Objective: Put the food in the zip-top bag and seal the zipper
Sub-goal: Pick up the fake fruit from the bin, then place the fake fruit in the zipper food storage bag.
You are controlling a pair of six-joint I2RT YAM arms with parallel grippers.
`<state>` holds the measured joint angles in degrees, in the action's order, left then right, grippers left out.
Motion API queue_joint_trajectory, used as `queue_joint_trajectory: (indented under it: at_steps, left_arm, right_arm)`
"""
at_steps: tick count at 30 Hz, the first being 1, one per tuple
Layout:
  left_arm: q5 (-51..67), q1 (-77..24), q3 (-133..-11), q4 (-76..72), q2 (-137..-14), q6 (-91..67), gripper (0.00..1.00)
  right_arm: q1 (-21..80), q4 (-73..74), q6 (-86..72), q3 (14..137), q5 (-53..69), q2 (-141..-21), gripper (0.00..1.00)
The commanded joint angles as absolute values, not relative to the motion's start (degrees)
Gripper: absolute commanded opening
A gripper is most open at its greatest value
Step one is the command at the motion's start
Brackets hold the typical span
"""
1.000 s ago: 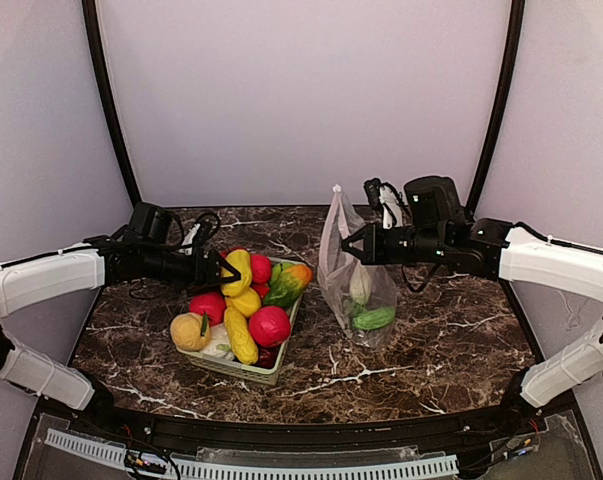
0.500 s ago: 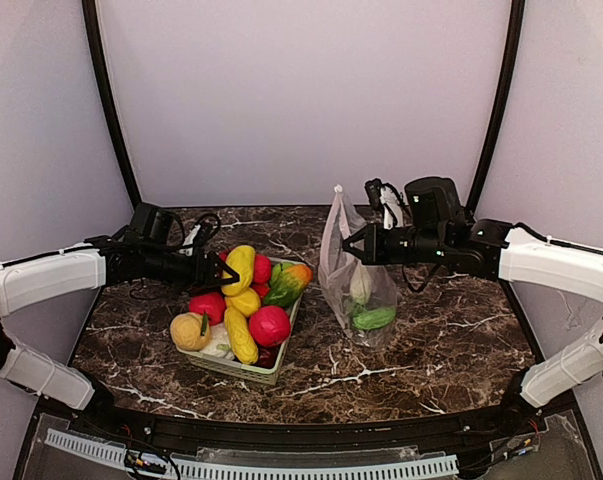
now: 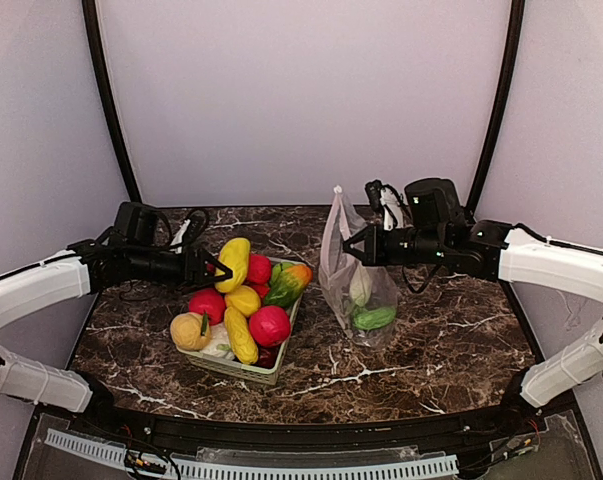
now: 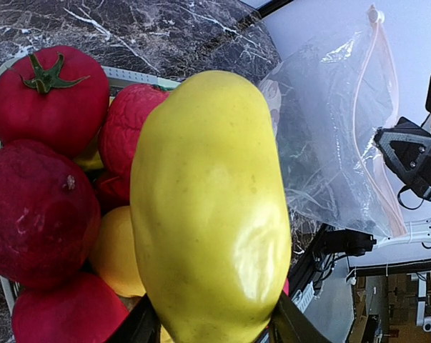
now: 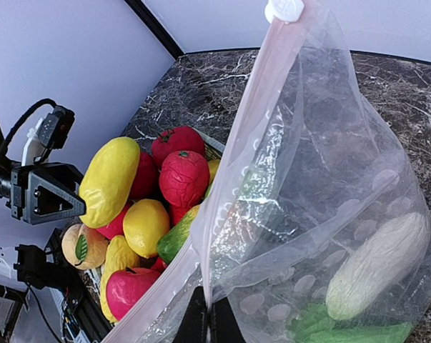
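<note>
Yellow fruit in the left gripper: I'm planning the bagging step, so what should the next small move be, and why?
Probably carry the yellow fruit right, toward the bag. The left gripper is closed on it above the basket, and the right gripper pinches the bag's rim, holding it upright beside the basket.

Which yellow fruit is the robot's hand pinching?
The long yellow fruit standing up at the back of the basket, held by the left gripper. The other yellow ones lie lower in the pile.
</note>
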<state>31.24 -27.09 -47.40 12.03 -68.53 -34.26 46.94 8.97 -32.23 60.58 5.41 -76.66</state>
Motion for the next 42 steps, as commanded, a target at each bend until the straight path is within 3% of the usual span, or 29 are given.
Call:
queue_joint_trajectory:
  at_steps: [1,11,20,42]
  left_arm:
    - [33.3,-26.7,-46.3,13.1,-63.6,-32.9,0.42]
    - [36.5,-29.8,-54.1,14.6,-60.4,-38.1,0.40]
    - [39.4,-38.3,-64.1,18.0,-68.7,-37.2,0.39]
    - [43.5,-41.4,-67.2,20.6,-78.3,-37.2,0.37]
  right_arm:
    - [46.5,7.4,-31.4,59.9,6.1,-75.6,0.00]
    - [46.8,8.2,-21.1,61.9,13.1,-75.7,0.00]
    - [48.8,10.3,-16.4,64.2,15.1,-76.8,0.00]
    - [55.0,15.7,-10.2,69.8,12.5,-81.2,0.00]
